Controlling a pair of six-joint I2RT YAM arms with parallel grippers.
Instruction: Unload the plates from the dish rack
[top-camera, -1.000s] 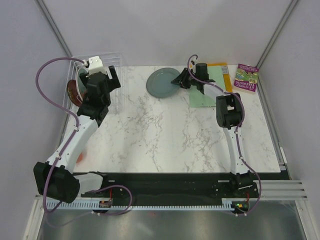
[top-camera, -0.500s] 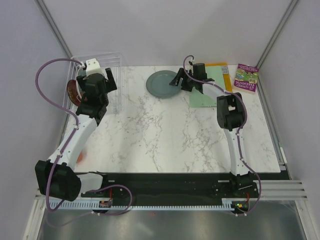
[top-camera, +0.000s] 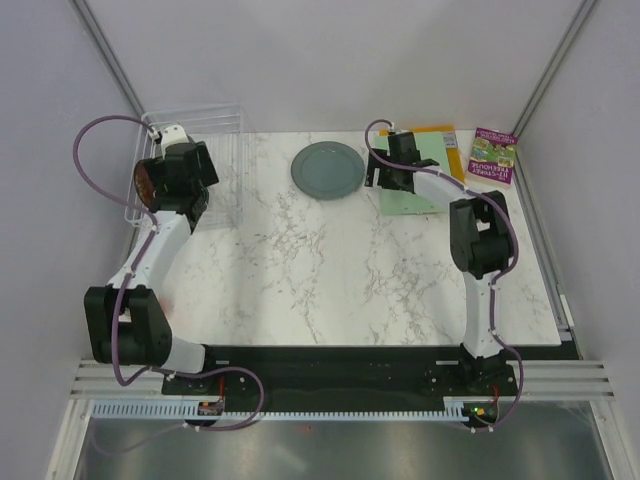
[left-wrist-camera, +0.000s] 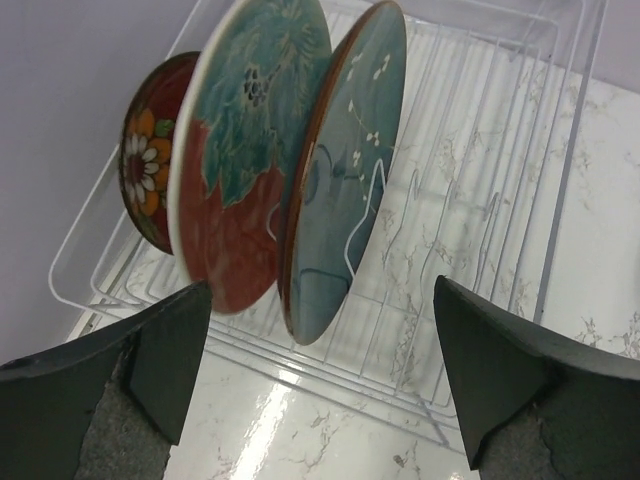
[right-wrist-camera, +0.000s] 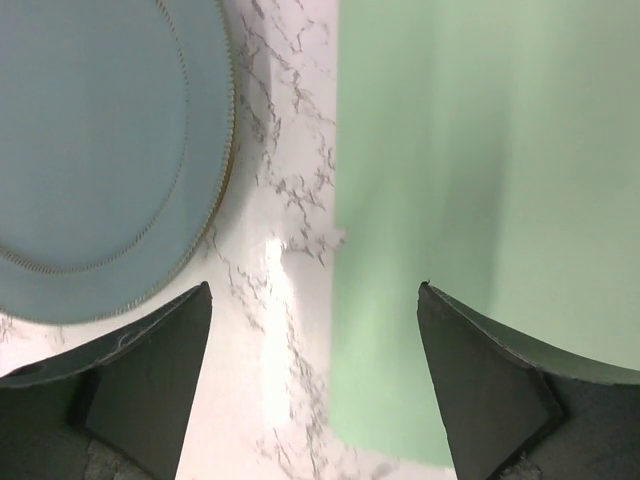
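Black left jaws apart, empty, facing three plates (left-wrist-camera: 240, 170) upright in white wire dish rack (left-wrist-camera: 480, 130) | right jaws apart, empty, above counter (right-wrist-camera: 290, 250) between grey-green plate (right-wrist-camera: 100, 150) and green mat (right-wrist-camera: 460, 200) | progress: one plate out, lying flat; three left to unload.

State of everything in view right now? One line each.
grey-green plate, flat on the table
red daisy plate, upright in dish rack
red-and-teal plate, upright in dish rack
teal sprig plate, upright in dish rack
left claw, open, empty
right claw, open, empty
green mat, flat
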